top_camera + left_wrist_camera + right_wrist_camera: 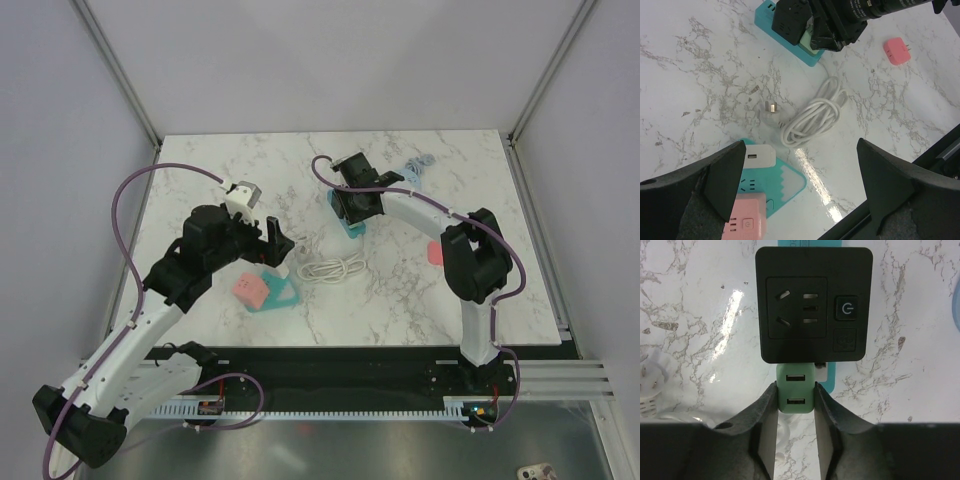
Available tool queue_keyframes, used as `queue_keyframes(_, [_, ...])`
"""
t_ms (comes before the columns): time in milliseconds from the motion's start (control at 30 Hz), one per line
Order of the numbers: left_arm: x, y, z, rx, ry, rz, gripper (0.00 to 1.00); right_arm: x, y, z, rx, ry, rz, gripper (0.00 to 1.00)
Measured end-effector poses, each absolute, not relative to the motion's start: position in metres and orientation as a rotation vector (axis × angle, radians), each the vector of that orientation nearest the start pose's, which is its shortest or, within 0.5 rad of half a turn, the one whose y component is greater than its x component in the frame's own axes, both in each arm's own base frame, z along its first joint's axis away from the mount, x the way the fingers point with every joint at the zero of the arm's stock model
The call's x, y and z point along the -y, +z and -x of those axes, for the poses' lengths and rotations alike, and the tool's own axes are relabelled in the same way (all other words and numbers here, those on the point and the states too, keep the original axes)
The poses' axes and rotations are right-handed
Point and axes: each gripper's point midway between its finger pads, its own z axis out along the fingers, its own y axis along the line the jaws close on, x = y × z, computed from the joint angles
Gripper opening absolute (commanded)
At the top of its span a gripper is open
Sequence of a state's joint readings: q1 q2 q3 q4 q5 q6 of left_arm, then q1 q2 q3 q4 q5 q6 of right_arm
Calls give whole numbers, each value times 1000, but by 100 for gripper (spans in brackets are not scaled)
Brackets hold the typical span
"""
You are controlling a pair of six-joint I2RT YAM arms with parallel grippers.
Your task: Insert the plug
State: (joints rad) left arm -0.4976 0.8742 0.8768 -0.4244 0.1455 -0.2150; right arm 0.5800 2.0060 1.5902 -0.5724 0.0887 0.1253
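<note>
Pinches green USB charger (796, 385) in right gripper (796, 405) jaws beside black socket cube (814, 305), likely seating it in teal power strip (765, 17). Holds left gripper (800, 150) jaws spread wide, well clear.

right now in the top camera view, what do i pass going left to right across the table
pink cube adapter → coiled white cable → small pink plug
</note>
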Motion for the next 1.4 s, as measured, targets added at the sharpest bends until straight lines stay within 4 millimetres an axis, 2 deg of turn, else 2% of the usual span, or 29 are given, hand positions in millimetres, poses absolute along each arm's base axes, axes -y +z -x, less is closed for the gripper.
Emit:
queue_keyframes(100, [173, 240, -251, -1999, -591, -376, 99, -256, 78, -408, -2510, 161, 535, 50])
queue_keyframes(200, [173, 241, -251, -1995, -587, -372, 98, -254, 76, -404, -2528, 156, 533, 55])
queue_keyframes(333, [170, 241, -253, -1994, -568, -359, 98, -252, 81, -400, -2534, 160, 529, 58])
queue_keyframes(400, [168, 241, -253, -1991, -559, -353, 98, -252, 90, -399, -2522, 173, 525, 58])
queue_keyframes(533, [165, 239, -253, -1990, -543, -342, 98, -254, 121, -397, -2470, 220, 499, 47])
queue_keyframes(667, [164, 239, -253, -1989, -537, -337, 98, -256, 150, -399, -2414, 252, 476, 29])
queue_keyframes(767, [164, 239, -253, -1989, -537, -337, 98, -259, 156, -402, -2397, 260, 472, 22])
queue_keyframes(900, [164, 239, -253, -1989, -537, -337, 98, -265, 150, -409, -2406, 266, 478, 19])
queue_keyframes(1133, [163, 239, -253, -1990, -536, -337, 98, -270, 98, -415, -2501, 227, 502, 17])
queue_keyframes(1400, [163, 239, -253, -1991, -535, -336, 98, -271, 99, -420, -2484, 224, 495, 17])
